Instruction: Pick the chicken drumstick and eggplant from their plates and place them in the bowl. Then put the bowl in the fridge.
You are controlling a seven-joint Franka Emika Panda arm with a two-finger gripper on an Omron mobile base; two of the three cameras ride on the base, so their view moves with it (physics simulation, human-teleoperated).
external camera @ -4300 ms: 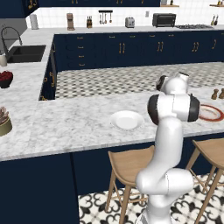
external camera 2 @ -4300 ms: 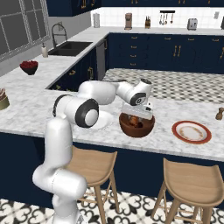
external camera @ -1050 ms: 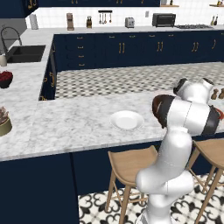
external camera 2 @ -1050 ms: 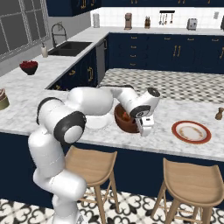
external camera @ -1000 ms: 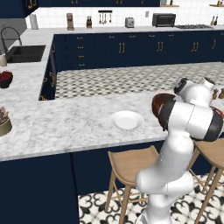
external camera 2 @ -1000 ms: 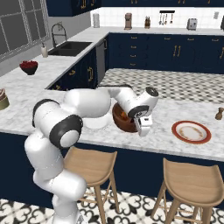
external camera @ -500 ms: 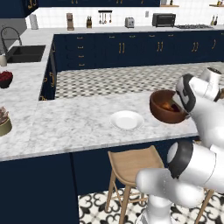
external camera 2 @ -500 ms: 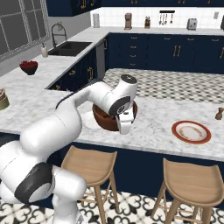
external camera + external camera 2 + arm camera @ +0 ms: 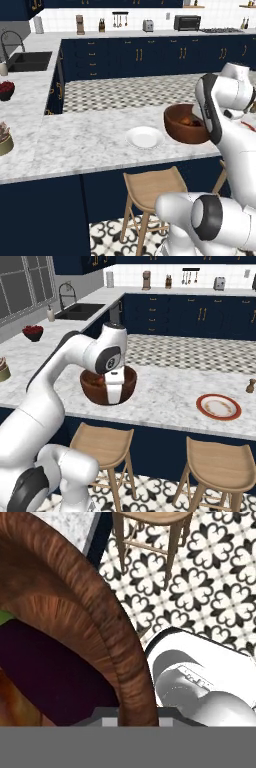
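My gripper (image 9: 114,392) is shut on the near rim of the reddish-brown wooden bowl (image 9: 100,390), which hangs just above the marble counter near its front edge. The bowl (image 9: 182,127) sits beside the plain white plate (image 9: 144,136), which is bare. In the hand view the bowl's rim (image 9: 111,629) curves past close up. Inside lie the dark purple eggplant (image 9: 60,672) and the golden-brown drumstick (image 9: 12,704). The red-rimmed plate (image 9: 218,406) lies bare to the right. The fridge is out of view.
Two wooden stools (image 9: 102,445) (image 9: 220,465) stand under the counter's front edge. A small pepper mill (image 9: 249,385) stands at the counter's far right. A sink (image 9: 27,60) and a bowl of red fruit (image 9: 5,90) are on the left arm of the counter.
The bowl has come up off the counter in my gripper and travelled left, from beside the red-rimmed plate toward the white plate. The arm has swung round with it.
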